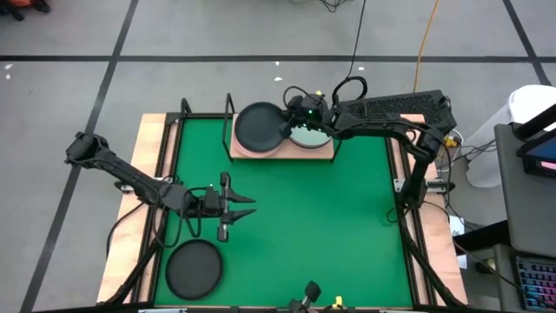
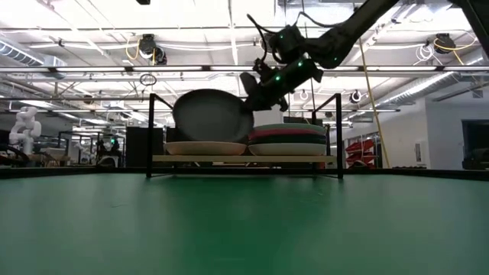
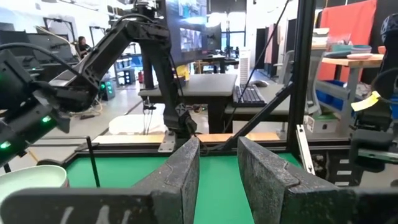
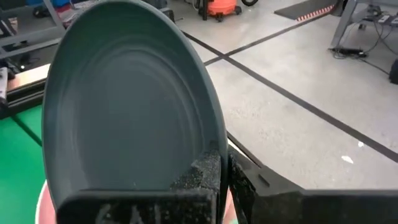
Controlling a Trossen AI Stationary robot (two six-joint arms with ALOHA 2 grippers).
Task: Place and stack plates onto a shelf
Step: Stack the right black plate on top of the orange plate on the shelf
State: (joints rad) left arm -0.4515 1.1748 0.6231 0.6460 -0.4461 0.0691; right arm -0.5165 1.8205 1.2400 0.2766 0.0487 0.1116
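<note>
A dark grey plate (image 1: 259, 126) hangs tilted over the left half of the shelf (image 1: 282, 155), with my right gripper (image 1: 287, 122) shut on it. Under it a pale pink plate (image 2: 205, 147) lies flat on the shelf board. A stack of plates (image 2: 289, 140) with a mint green one on top (image 1: 307, 136) fills the shelf's right half. My left gripper (image 1: 239, 206) hovers open over the green mat at the left, pointing level, with nothing between its fingers (image 3: 180, 177). My right gripper pinches the dark plate's rim (image 4: 214, 158) between its two fingers, on the side nearest the stack. The fingers come from the table's right, slanting slightly down. The plate stands steeply tilted and lifted, its lower edge (image 2: 191, 137) close over the pale pink plate; I cannot tell whether they touch.
Another dark plate (image 1: 193, 269) lies flat on the table's near left corner, on the green mat (image 1: 313, 226). Black wire posts (image 1: 230, 109) rise at the shelf's ends. Open mat lies between the shelf and the near edge.
</note>
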